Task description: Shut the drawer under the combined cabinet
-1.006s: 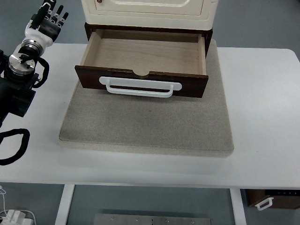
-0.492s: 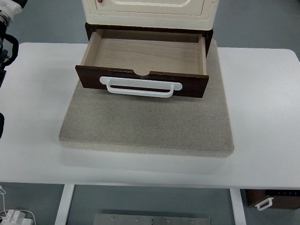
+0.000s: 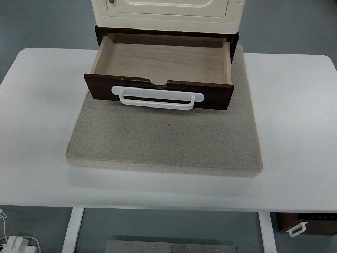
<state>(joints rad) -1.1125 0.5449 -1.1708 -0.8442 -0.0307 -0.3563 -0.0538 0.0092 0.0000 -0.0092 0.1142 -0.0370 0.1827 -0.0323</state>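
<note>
Top view shows the drawer (image 3: 160, 66) pulled well out from under the cream cabinet (image 3: 167, 11) at the far edge of the white bench (image 3: 295, 121). Its dark brown front faces the near edge and carries a white handle (image 3: 157, 98); the pale wooden inside lies bare. Cabinet and drawer stand on a grey mat (image 3: 163, 139) in the middle of the bench. Neither robot hand appears, so the state of the fingers cannot be told
</note>
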